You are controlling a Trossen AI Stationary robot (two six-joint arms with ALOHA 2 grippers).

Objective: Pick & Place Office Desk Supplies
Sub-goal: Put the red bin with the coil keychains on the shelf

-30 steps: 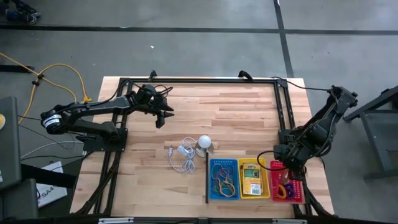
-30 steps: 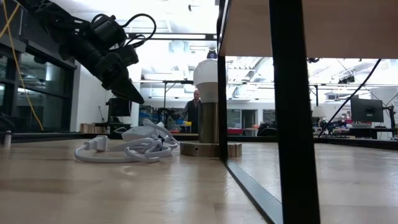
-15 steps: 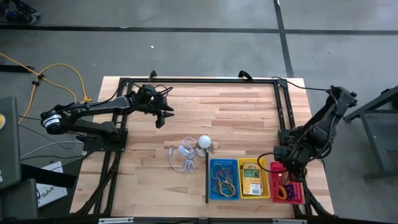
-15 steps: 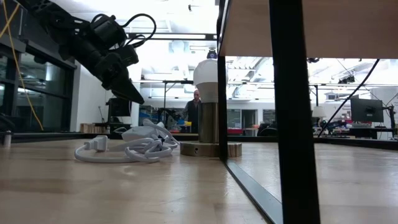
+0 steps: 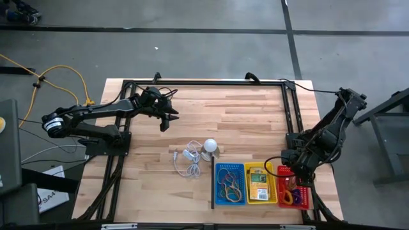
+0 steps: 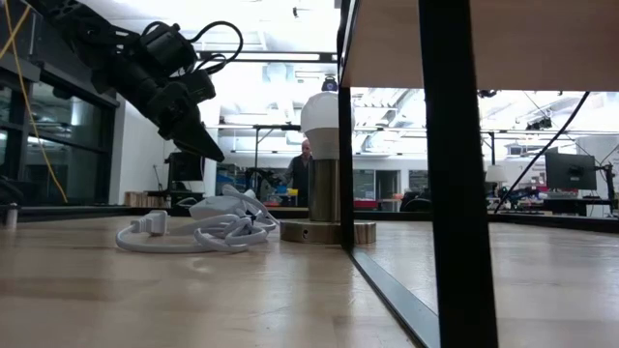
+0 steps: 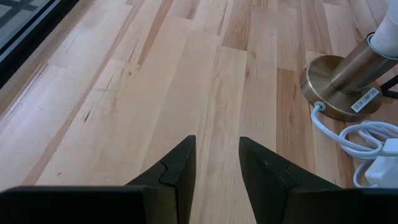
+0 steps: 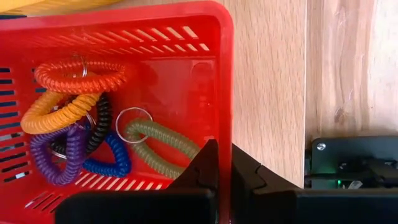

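Observation:
Three small baskets stand side by side at the table's near edge. The blue basket (image 5: 228, 167) holds rubber bands (image 5: 229, 187). A yellow-green packet (image 5: 259, 184) lies in the yellow basket (image 5: 260, 167). Several coiled rings (image 8: 78, 74) in orange, purple, blue, green and black lie in the red basket (image 8: 186, 62). My right gripper (image 8: 225, 155) is shut on the red basket's right rim (image 5: 299, 174), pointing steeply down, with the rim between its fingers. My left gripper (image 7: 217, 146) is open and empty, raised over bare wood at the far left (image 5: 167, 121).
A lamp with a white bulb on a brass base (image 5: 210, 148) and its coiled white cord (image 5: 187, 161) lie between my left gripper and the baskets. A black frame (image 5: 204, 82) runs round the table. Bare wood spreads across the middle and far side. A person (image 6: 305, 164) stands far off in the room.

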